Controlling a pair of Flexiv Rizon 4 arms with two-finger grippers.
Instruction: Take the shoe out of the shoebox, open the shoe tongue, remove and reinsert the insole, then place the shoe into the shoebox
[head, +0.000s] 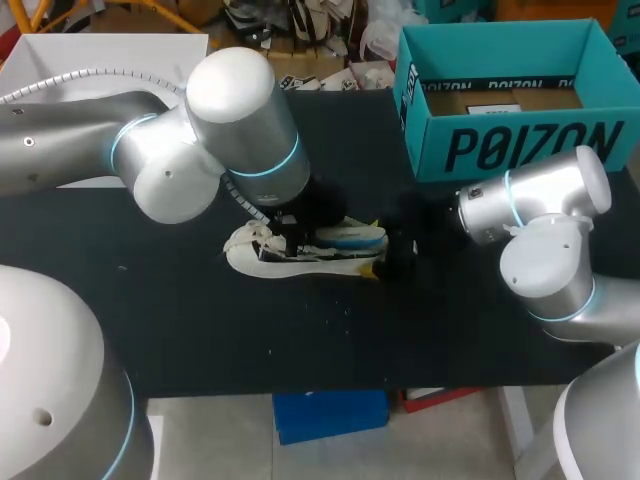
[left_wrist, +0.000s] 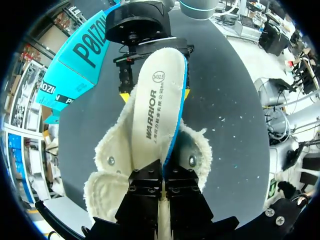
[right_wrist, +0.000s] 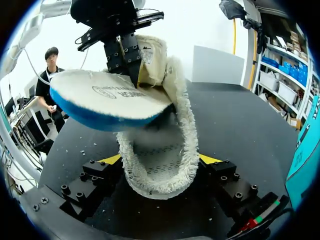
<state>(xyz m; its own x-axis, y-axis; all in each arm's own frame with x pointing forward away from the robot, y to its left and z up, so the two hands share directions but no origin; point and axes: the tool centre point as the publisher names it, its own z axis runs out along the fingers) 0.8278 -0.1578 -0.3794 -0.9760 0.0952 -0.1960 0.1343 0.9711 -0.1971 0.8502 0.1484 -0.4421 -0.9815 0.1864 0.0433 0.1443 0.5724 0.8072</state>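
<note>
The shoe (head: 262, 258) is cream-white, with a fleecy lining of the same cream and small silver eyelets. The insole (left_wrist: 155, 100) has an off-white top with dark grey print and a bright blue edge and underside. The shoebox (head: 520, 150) at the far right is teal with black lettering, and brown cardboard shows inside it. The table (head: 300, 340) is black, flecked with tiny white specks. The left arm (head: 150, 150) and right arm (head: 540, 240) are silver-grey with thin light-blue rings. The left hand (left_wrist: 163, 172) and right hand (right_wrist: 160, 160) are black, and the right hand has yellow tips.
</note>
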